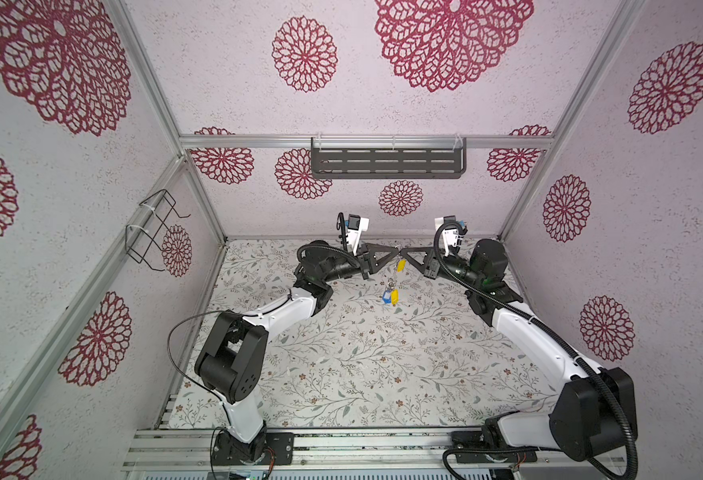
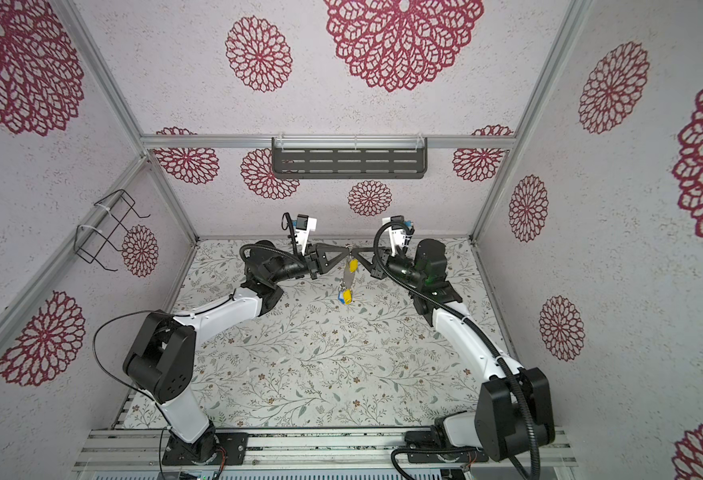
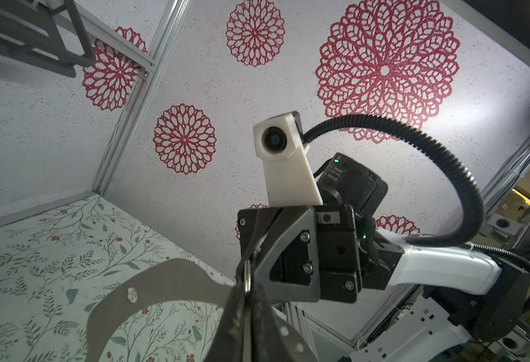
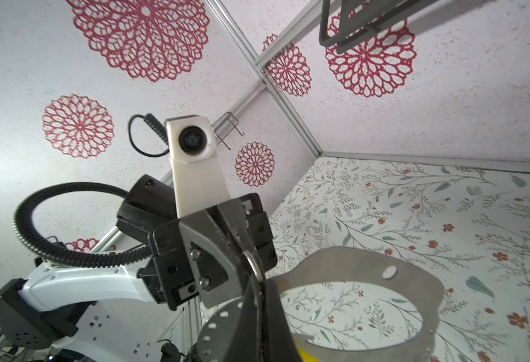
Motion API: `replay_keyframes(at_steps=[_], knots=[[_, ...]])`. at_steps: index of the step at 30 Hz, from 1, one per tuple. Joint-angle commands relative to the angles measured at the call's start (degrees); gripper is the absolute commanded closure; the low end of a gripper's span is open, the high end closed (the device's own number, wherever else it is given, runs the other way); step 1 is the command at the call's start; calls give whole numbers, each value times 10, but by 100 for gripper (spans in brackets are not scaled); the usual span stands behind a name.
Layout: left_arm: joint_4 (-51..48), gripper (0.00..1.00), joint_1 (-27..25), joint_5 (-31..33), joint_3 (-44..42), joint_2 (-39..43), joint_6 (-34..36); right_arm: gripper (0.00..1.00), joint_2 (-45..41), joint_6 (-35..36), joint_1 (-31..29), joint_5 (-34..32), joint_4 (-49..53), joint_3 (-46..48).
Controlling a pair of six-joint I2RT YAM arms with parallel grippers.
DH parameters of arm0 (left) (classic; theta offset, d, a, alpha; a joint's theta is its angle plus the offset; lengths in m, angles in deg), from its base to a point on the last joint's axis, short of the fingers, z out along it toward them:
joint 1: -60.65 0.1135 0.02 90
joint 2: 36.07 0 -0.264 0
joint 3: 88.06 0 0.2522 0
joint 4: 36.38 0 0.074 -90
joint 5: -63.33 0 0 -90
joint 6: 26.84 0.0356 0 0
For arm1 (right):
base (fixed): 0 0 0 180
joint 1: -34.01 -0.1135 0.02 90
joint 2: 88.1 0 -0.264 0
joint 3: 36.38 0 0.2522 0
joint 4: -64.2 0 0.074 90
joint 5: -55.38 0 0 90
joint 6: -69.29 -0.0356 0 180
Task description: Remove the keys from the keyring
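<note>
right where the left jaws and right jaws met tip to tip, up off the flowery worktop [image 1: 341, 365], there was one tiny silver split ring [image 3: 247, 280], and both sets of jaws were pinched down on it from opposite sides. right jaws looked fully closed. left jaws had maybe a hair of a gap but were clamped on the ring as well. the same ring showed up in the right wrist view [image 4: 253, 264], bridging the two tips.

the keyring [image 3: 163, 282], that flat grey horseshoe plate with the little holes along its rim, hung down under the jaws. in a top view it was nearly edge-on [image 2: 347, 272], so just a thin grey sliver.

just under the right jaws' tip a yellow key [image 1: 400, 265] dangled beside the plate's upper end. further below the jaws, by the plate's lower end, was a bunch of keys [image 1: 390, 296], blue and yellow, with a few small rings above them. couldn't tell if that bunch was touching the worktop or hanging clear.
</note>
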Motion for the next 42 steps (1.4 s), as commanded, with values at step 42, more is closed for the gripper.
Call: replay_keyframes(at_steps=[42], knots=[[-578,57,-1,-5,146,4,599,100,-61,646,-113,-321,341,-61]])
